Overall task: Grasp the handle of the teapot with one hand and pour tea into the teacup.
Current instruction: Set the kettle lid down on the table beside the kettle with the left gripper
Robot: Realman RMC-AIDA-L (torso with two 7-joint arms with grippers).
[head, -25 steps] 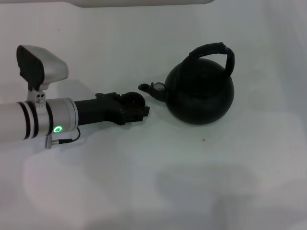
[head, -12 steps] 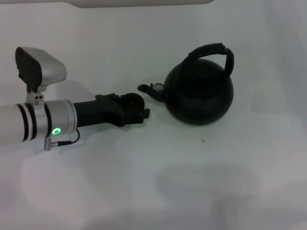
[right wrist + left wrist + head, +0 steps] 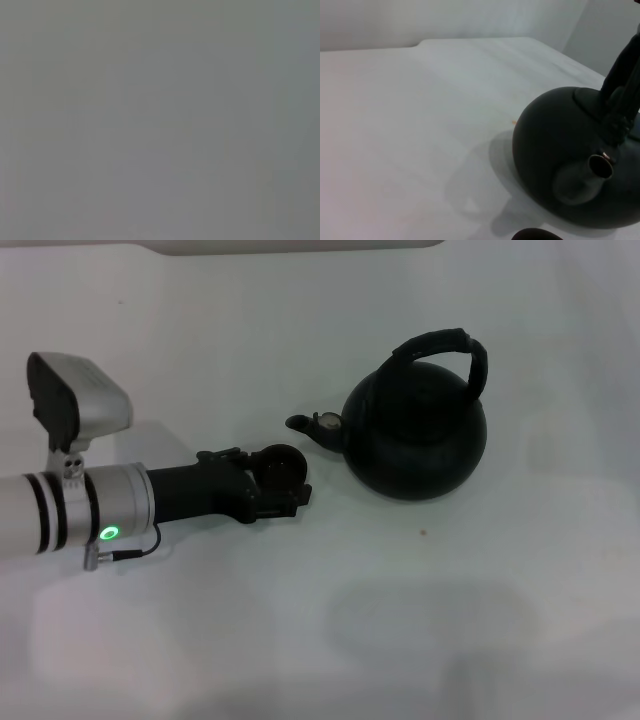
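1. My left end effector (image 3: pixel 285 485) reaches in low over the white table (image 3: pixel 420 620), its black body stretched out from my silver forearm toward the teapot (image 3: pixel 418 440).
2. The teacup (image 3: pixel 281 465) sits right at the tip of my left end effector, a small round black cup with its open mouth showing; in the head view it looks to be held between my fingers, though I cannot tell for sure whether they are clamped on it or merely around it.
3. The teapot stands upright on the table just beyond my left end effector, apart from it, with its short spout (image 3: pixel 312 427) pointing back toward the teacup.
4. The spout's tip lies just beyond the teacup, near it but not touching.
5. The handle (image 3: pixel 450 348) arches over the top of the teapot, on the side far from my left end effector, with nothing gripping it.
6. From my left wrist, the teapot (image 3: pixel 560 165) fills the near view, its spout (image 3: pixel 592 172) facing me, and a dark rim of the teacup (image 3: pixel 537 234) peeks in at the edge.
7. My right end effector is out of sight; its wrist view shows only flat grey.
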